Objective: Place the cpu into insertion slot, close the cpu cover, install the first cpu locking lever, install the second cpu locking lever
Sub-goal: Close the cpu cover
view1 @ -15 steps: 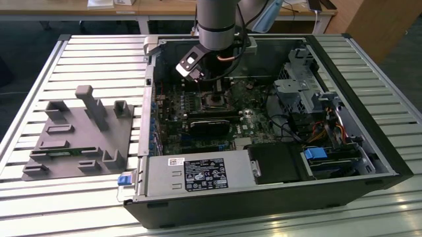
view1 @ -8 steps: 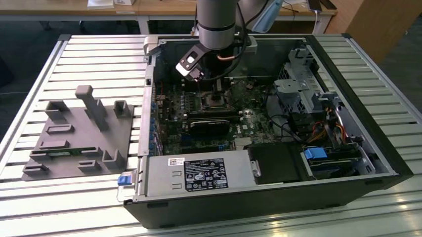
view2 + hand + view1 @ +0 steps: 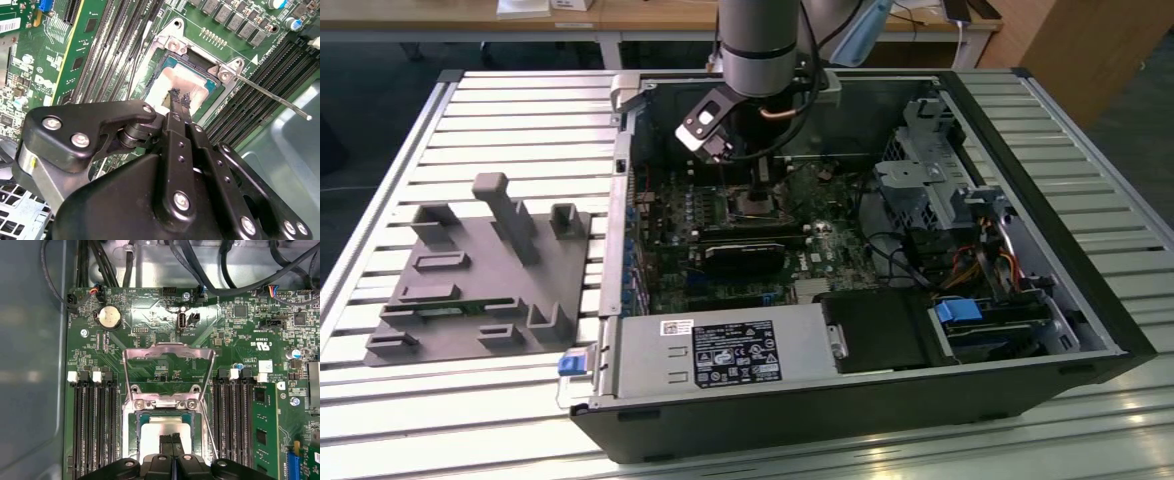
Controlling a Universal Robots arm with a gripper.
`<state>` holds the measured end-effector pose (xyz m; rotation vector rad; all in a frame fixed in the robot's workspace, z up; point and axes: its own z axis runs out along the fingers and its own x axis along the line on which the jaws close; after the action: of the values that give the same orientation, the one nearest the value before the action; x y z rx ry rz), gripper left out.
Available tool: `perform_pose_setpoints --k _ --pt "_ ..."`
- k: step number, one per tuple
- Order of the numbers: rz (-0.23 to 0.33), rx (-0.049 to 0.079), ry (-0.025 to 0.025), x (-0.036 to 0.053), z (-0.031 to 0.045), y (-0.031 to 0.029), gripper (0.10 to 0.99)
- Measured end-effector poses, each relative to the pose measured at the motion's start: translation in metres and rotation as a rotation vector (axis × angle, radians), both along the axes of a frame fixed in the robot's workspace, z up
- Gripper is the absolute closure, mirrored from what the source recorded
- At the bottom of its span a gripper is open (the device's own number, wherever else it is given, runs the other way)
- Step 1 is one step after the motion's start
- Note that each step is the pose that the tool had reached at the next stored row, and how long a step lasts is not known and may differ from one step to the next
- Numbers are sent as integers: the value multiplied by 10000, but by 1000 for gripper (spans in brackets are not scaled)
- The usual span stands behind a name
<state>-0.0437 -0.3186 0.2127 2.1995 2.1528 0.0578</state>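
Evidently placement step ending: cpu [image 3: 154, 432] lies seated in the insertion slot [image 3: 131, 435], hand [image 3: 172, 438] pinched narrow on its top; cpu cover [image 3: 170, 350], flipped open, needs swinging down.

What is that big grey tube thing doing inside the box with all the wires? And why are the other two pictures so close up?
The grey tube is a robot arm. The exterior view comes from a camera standing off to the side. It shows the arm reaching down into an open computer case, which lies on a slatted table. A grey plastic tray sits at the exterior view's left.

The close-up pictures come from two cameras riding on the arm's wrist, so they look straight at its work. The black gripper is the robot's hand. Its two fingers are pressed together, with their tips at the top of the cpu, the computer's brain chip. The cpu lies in its insertion slot on the green circuit board. The cpu cover stands swung open, not yet closed.
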Motion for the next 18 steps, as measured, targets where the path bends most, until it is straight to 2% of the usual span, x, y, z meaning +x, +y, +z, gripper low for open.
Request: perform_pose_setpoints --k 12,18 --pt "0 -1 1 0 99 0 980" --pt "2 -2 2 0 102 -6 980"
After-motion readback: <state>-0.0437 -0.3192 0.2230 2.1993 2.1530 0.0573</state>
